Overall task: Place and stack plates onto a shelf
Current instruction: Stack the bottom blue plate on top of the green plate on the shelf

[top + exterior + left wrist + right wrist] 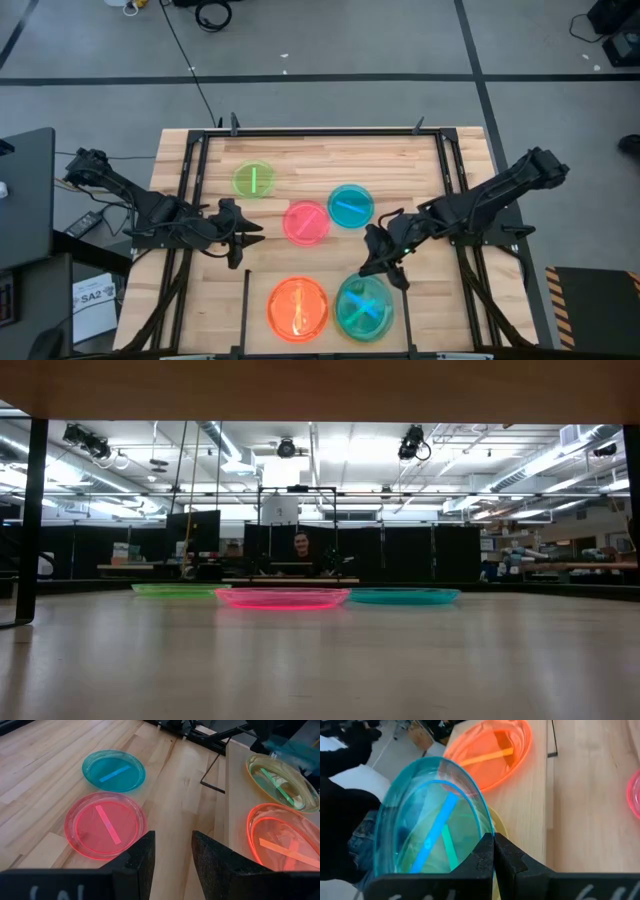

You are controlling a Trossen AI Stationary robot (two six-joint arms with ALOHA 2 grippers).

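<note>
1. Cyan plate [427, 837] pinched at its rim by right gripper [493, 851], fingers pressed together on the thin edge; held over a green plate [364, 308] near the bench's front edge, right of centre. Rim grip probably chosen because the disc is too flat to take otherwise.
2. Held plate tilted, gripped edge low, far edge raised; blue stripe running up the slope, away from the fingers. Round, so no long axis beyond the stripe.
3. Orange stack [298, 307] just beside, toward the front left.
4. Loose on mid-bench: pink plate [306, 222], second cyan plate [350, 205], green plate [254, 180] nearest the back edge. All flat, apart.
5. Left gripper [173, 857] spread, empty, near the pink plate on the left side.
6. Shelf's thin wire rod [212, 771] just visible by the stack.
</note>
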